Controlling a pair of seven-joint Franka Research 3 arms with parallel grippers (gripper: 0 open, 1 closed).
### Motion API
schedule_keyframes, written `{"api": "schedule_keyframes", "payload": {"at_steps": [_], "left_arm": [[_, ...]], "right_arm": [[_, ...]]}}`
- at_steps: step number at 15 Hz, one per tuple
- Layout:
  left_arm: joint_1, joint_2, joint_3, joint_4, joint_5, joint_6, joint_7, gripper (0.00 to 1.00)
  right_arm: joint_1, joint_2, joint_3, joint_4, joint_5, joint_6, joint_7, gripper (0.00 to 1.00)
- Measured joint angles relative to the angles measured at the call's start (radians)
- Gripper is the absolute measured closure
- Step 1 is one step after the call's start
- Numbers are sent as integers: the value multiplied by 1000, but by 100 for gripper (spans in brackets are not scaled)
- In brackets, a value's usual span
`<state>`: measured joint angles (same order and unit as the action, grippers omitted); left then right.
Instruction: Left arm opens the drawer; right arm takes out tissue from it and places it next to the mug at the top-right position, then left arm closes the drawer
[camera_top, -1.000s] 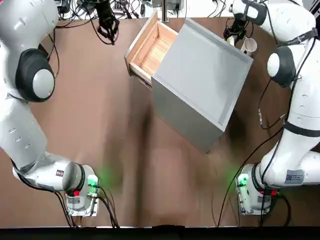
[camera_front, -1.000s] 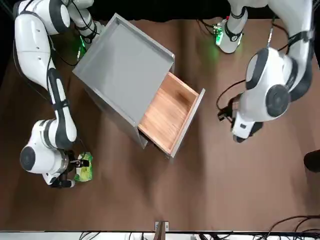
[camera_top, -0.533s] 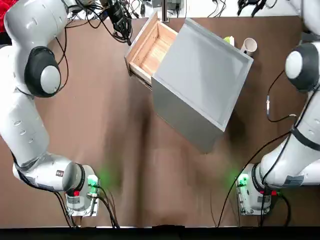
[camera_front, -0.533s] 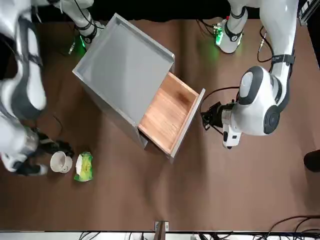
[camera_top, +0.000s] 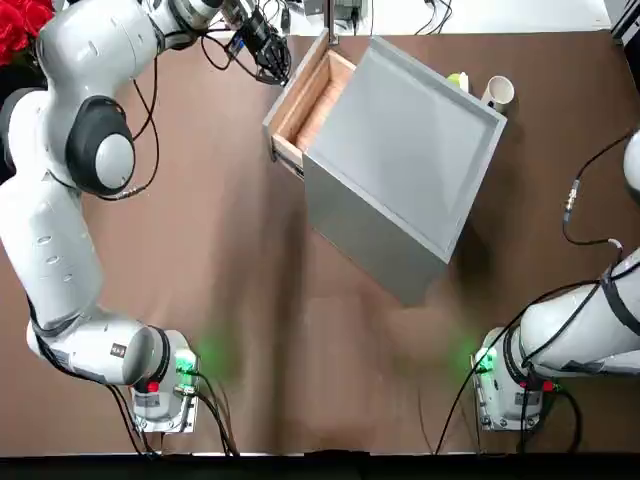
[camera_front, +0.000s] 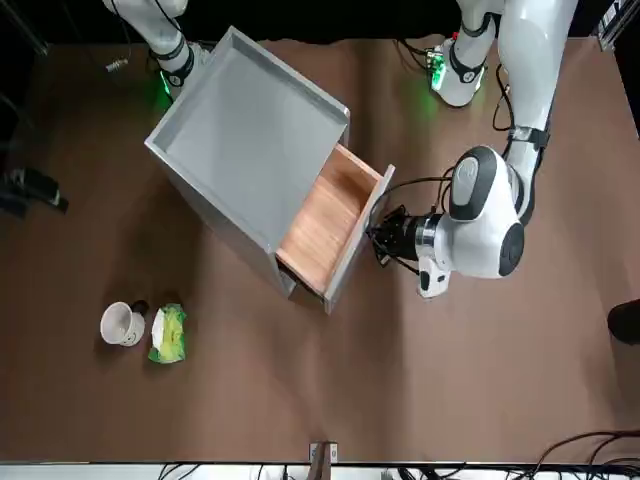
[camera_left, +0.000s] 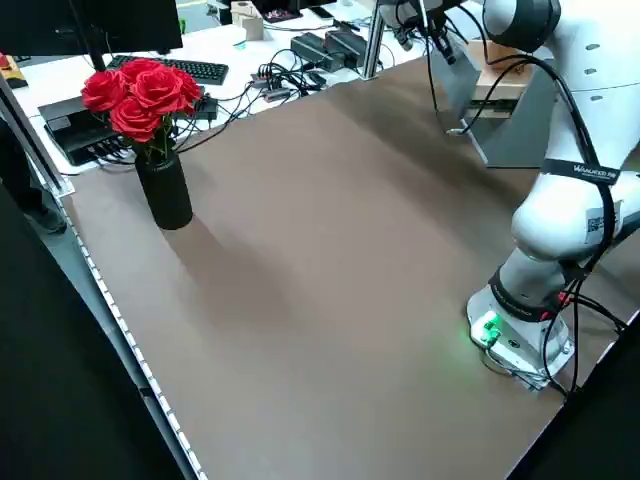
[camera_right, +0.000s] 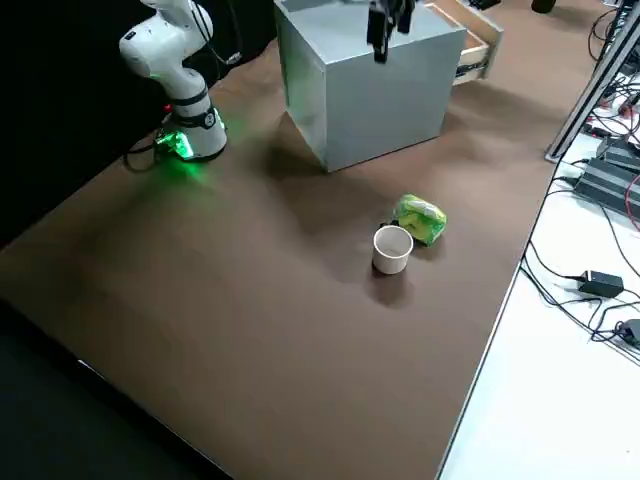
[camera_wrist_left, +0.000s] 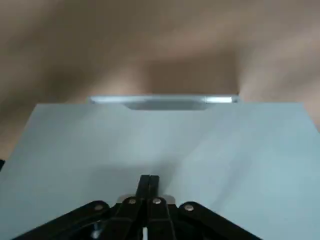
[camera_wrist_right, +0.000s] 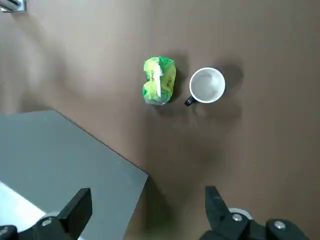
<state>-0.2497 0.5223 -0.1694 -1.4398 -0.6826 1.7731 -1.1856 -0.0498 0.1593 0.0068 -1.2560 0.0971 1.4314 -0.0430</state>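
The tissue (camera_front: 168, 333), a yellow-green packet, lies on the table right beside the white mug (camera_front: 122, 323), at the far right corner behind the grey cabinet (camera_top: 400, 170). The same tissue (camera_wrist_right: 159, 80) and mug (camera_wrist_right: 206, 85) sit far below my right gripper (camera_wrist_right: 147, 210), which hangs high above them, open and empty. The drawer (camera_top: 305, 95) stands partly out, its wooden inside showing nothing in it. My left gripper (camera_front: 380, 238) is shut, its tips against the drawer's grey front panel (camera_front: 355, 240). In the left wrist view the left gripper (camera_wrist_left: 148, 182) has both fingers pressed together on that panel.
A black vase of red roses (camera_left: 160, 180) stands at the table's far left corner. Cables and a keyboard lie beyond the far edge. The arms' bases (camera_top: 160, 385) sit at the near edge, and brown tabletop stretches between them and the cabinet.
My right gripper let go of the tissue beside the mug and rose up and away. My left gripper moved to the drawer front and pushed the drawer partway in.
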Motion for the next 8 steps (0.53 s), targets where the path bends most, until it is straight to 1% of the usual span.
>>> {"api": "schedule_keyframes", "payload": {"at_steps": [2, 3, 6, 8], "left_arm": [[-22, 1, -9, 0, -12, 0, -28, 99], [-40, 2, -11, 0, -21, 1, -38, 99], [-106, 12, -14, 0, -57, 11, -51, 99], [-141, 18, -15, 1, -78, 17, -57, 99]], "right_arm": [[12, -49, 5, -22, -5, -7, 0, 0], [14, -79, 6, -54, -6, 6, 0, 0], [14, -162, 6, -180, -8, 93, 0, 0], [13, -185, 4, -223, -10, 146, 3, 0]]}}
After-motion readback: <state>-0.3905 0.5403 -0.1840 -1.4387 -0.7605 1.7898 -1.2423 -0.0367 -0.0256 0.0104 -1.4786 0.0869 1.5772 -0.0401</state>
